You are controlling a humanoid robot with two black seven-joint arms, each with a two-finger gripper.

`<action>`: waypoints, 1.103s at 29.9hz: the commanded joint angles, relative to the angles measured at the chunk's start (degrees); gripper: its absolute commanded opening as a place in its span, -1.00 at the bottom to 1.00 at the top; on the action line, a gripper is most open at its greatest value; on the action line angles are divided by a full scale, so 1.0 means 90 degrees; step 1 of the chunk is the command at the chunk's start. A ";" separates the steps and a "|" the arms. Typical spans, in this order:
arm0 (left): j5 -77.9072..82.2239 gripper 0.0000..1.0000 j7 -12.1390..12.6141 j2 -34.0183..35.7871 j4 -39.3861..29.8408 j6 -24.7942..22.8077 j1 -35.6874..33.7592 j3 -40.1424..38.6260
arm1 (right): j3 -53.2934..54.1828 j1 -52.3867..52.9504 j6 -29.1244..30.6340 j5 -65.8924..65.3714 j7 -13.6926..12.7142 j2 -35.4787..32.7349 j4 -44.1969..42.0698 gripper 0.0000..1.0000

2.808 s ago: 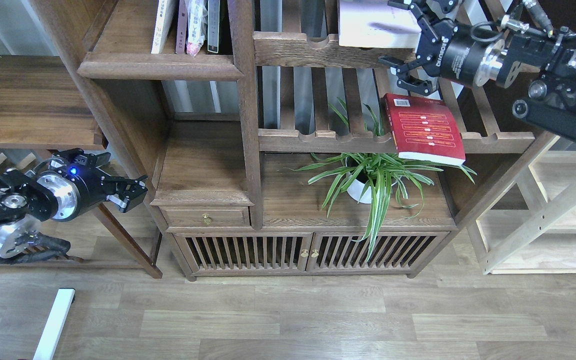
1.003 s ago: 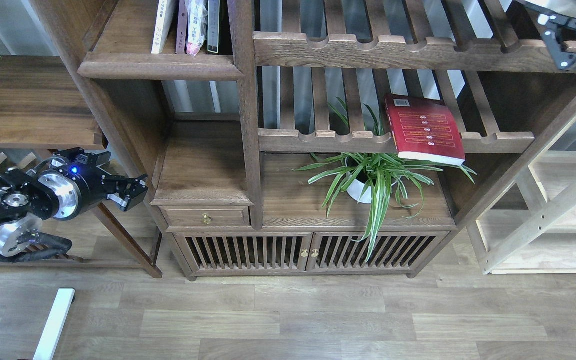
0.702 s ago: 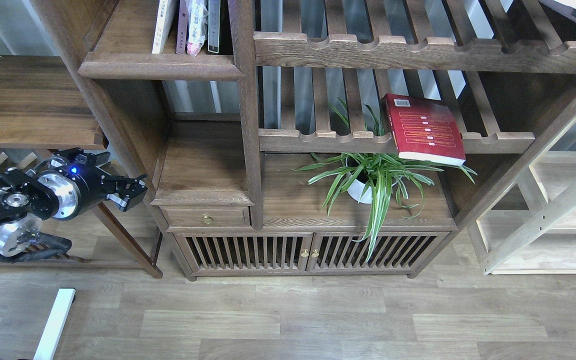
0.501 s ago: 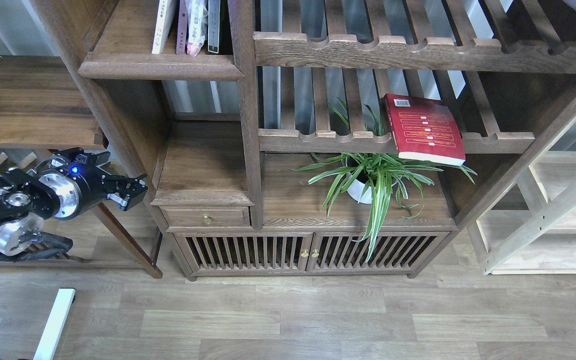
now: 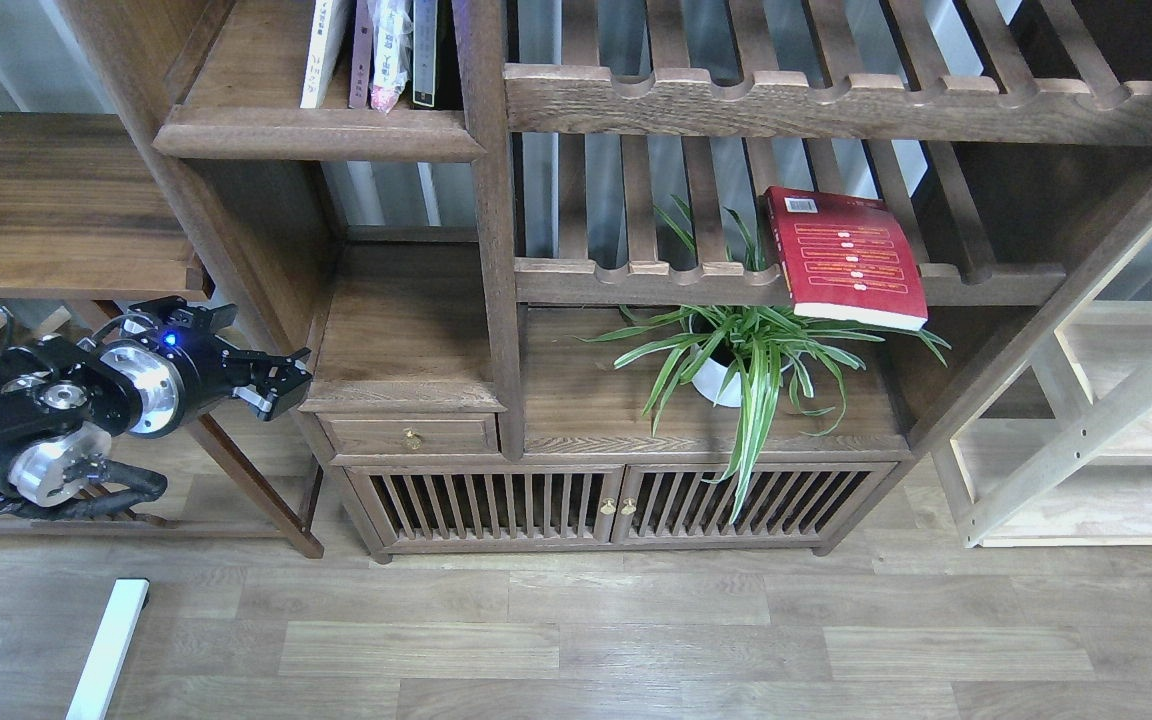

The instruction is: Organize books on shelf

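The red book (image 5: 844,255) with yellow text bands lies flat on the lower slatted rack (image 5: 636,275), its front edge hanging over the rail. The shelf (image 5: 316,135), a dark-brown compartment with a rounded lip, is at the top left. It holds a cream-spined book (image 5: 320,55), a plastic-wrapped pink item (image 5: 391,50) and a dark book (image 5: 426,50), all upright. The pale white-lavender book and the yellow-green book are out of view. My left gripper (image 5: 281,383) hangs low at the left, beside the drawer cabinet's corner, holding nothing; its finger gap is unclear. My right gripper is out of view.
A potted spider plant (image 5: 746,350) stands on the cabinet top under the red book. An upper slatted rack (image 5: 836,105) runs across the top right. A small drawer (image 5: 411,435) and slatted doors (image 5: 616,505) are below. A light wooden frame (image 5: 1086,430) stands at the right.
My right arm, which was up at the upper rack against the pale book, has lifted out of view at the top right, and the book is gone too. My left arm has shifted slightly right toward the cabinet.
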 commanded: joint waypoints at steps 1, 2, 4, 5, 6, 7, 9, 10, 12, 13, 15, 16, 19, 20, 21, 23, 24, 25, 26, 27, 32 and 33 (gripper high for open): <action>0.0003 0.67 0.0000 -0.0011 0.0021 -0.0001 0.0008 0.0002 | -0.0049 0.0044 0.0196 0.0005 0.0000 -0.0013 -0.0001 -0.97; 0.0003 0.67 0.0000 -0.0020 0.0021 -0.0001 0.0008 0.0002 | -0.0069 0.0044 0.0196 -0.0004 0.0000 -0.0013 -0.0001 -0.97; -0.0007 0.68 0.0000 -0.0030 0.0021 -0.0001 0.0008 0.0002 | -0.0118 0.0044 0.0196 -0.0014 0.0000 -0.0013 -0.0001 -0.96; 0.0003 0.67 0.0000 -0.0040 0.0021 -0.0001 0.0008 -0.0008 | -0.0176 0.0044 0.0196 -0.0043 0.0000 -0.0013 -0.0001 -0.96; 0.0003 0.68 0.0000 -0.0040 0.0021 -0.0001 0.0008 -0.0008 | -0.0215 0.0044 0.0196 -0.0053 0.0000 -0.0013 -0.0001 -0.95; 0.0003 0.68 0.0000 -0.0040 0.0021 -0.0001 0.0008 -0.0008 | -0.0274 0.0044 0.0196 -0.0082 0.0000 -0.0013 -0.0001 -0.95; 0.0003 0.68 0.0000 -0.0060 0.0031 -0.0001 0.0008 -0.0008 | -0.0400 0.0044 0.0196 -0.0209 0.0000 -0.0013 -0.0001 -0.95; 0.0003 0.68 0.0000 -0.0069 0.0050 -0.0001 0.0017 -0.0008 | -0.0469 0.0044 0.0196 -0.0335 0.0000 -0.0013 -0.0001 -0.95; 0.0003 0.68 0.0000 -0.0089 0.0060 -0.0001 0.0008 -0.0018 | -0.0605 0.0044 0.0196 -0.0463 0.0000 -0.0013 -0.0001 -0.96; 0.0003 0.68 0.0000 -0.0089 0.0060 -0.0001 0.0008 -0.0018 | -0.0693 0.0044 0.0196 -0.0502 0.0000 -0.0013 -0.0001 -0.95; 0.0003 0.68 0.0000 -0.0089 0.0070 -0.0001 -0.0002 -0.0018 | -0.0849 0.0034 0.0196 -0.0541 0.0000 -0.0013 -0.0001 -0.95; 0.0003 0.68 0.0000 -0.0099 0.0070 -0.0001 -0.0002 -0.0018 | -0.0928 0.0034 0.0196 -0.0580 0.0000 -0.0013 -0.0001 -0.95; 0.0003 0.68 -0.0010 -0.0128 0.0079 -0.0001 0.0008 -0.0018 | -0.1259 0.0034 0.0196 -0.0951 0.0000 -0.0013 -0.0011 -0.95; 0.0003 0.68 -0.0010 -0.0138 0.0079 -0.0001 0.0008 -0.0018 | -0.1454 0.0034 0.0196 -0.1077 0.0000 -0.0013 -0.0011 -0.95; 0.0003 0.68 -0.0010 -0.0138 0.0089 -0.0001 0.0008 -0.0018 | -0.1610 0.0034 0.0196 -0.1137 0.0000 -0.0013 -0.0011 -0.95; 0.0003 0.68 -0.0010 -0.0177 0.0109 -0.0001 0.0008 -0.0018 | -0.1913 0.0034 0.0196 -0.1234 0.0000 -0.0013 -0.0011 -0.95; 0.0003 0.68 -0.0010 -0.0196 0.0109 -0.0001 0.0008 -0.0018 | -0.2040 0.0024 0.0196 -0.1293 0.0000 -0.0013 -0.0011 -0.95; 0.0003 0.68 -0.0010 -0.0206 0.0118 -0.0001 0.0008 -0.0018 | -0.2206 0.0034 0.0196 -0.1380 0.0000 -0.0013 -0.0011 -0.95; 0.0003 0.68 -0.0020 -0.0206 0.0118 -0.0001 0.0008 -0.0018 | -0.2314 0.0024 0.0196 -0.1439 0.0000 -0.0013 -0.0011 -0.95; 0.0003 0.68 -0.0020 -0.0225 0.0118 -0.0001 0.0008 -0.0018 | -0.2441 0.0024 0.0196 -0.1508 0.0000 -0.0013 -0.0011 -0.95; 0.0003 0.68 -0.0020 -0.0304 0.0118 -0.0001 0.0018 -0.0018 | -0.2969 0.0024 0.0196 -0.1625 0.0000 -0.0013 -0.0011 -0.95; 0.0003 0.68 -0.0029 -0.0323 0.0118 -0.0001 0.0018 -0.0018 | -0.3018 0.0024 0.0196 -0.1625 0.0000 -0.0013 -0.0011 -0.95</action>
